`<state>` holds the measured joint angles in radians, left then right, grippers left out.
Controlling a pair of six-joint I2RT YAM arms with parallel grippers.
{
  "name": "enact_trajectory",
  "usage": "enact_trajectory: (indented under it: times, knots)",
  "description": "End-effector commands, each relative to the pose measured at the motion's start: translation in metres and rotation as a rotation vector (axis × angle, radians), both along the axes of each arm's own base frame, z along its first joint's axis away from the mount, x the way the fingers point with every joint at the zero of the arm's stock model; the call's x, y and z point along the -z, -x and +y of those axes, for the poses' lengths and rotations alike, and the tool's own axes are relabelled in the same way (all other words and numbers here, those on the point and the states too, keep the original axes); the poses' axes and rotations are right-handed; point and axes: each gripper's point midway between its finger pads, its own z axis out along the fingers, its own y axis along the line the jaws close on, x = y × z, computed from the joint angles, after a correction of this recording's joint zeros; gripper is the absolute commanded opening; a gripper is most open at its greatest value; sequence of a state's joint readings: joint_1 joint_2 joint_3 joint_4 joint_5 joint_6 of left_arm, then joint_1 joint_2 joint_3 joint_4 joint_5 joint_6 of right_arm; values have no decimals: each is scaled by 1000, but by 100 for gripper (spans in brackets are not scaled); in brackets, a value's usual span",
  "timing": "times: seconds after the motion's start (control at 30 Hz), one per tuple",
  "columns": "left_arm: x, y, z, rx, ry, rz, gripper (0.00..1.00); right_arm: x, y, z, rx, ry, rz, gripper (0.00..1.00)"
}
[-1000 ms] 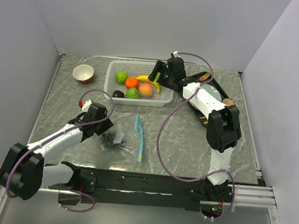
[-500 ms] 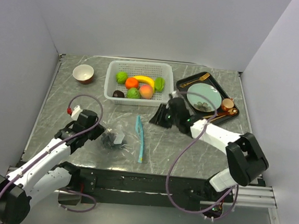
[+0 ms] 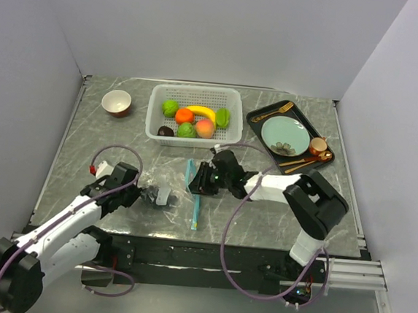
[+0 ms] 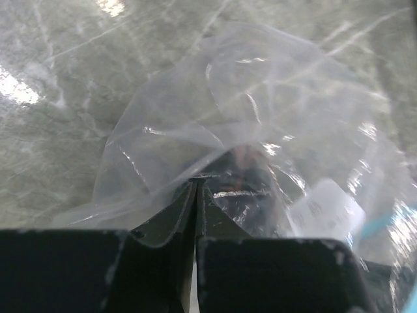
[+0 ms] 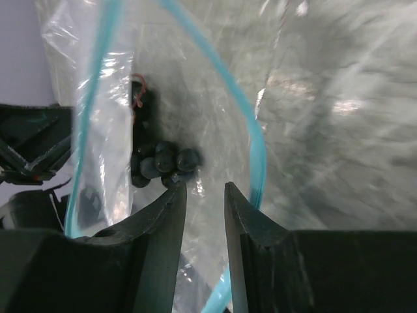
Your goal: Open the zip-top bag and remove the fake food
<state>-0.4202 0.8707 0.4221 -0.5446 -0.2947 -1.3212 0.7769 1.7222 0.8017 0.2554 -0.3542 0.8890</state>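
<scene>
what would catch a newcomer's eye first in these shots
The bright fake food heaped in the white basket at the far middle of the table draws the eye first. Then the crinkly zip-top bag near the front, dark grapes inside, with the left jaws pinched on its plastic and the right jaws open at its teal-edged mouth.

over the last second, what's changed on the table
The right gripper pulled back from the white basket, where a third green fruit now shows, and came down to the zip-top bag's open mouth, jaws apart. The left gripper shifted slightly nearer, closing on the bag. The grapes stay inside; basket, tray and bowl unmoved.
</scene>
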Motion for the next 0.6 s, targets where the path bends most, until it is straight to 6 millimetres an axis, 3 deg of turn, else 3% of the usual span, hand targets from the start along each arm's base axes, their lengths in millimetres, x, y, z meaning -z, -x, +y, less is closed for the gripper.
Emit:
enact_trajectory:
  times: [0.0, 0.17, 0.4, 0.57]
  knots:
    - [14, -2, 0, -18, -6, 12, 8, -21, -3, 37, -63, -114, -35, 37]
    - [25, -2, -3, 12, -14, 30, 8, -15, 4, 49, -94, -129, -24, 40]
    - [29, -10, -11, 71, -21, 32, 8, -8, 16, 61, -136, -134, -28, 62]
    - [27, -19, -18, 128, -32, 24, 8, -8, 14, 66, -143, -118, -90, 66]
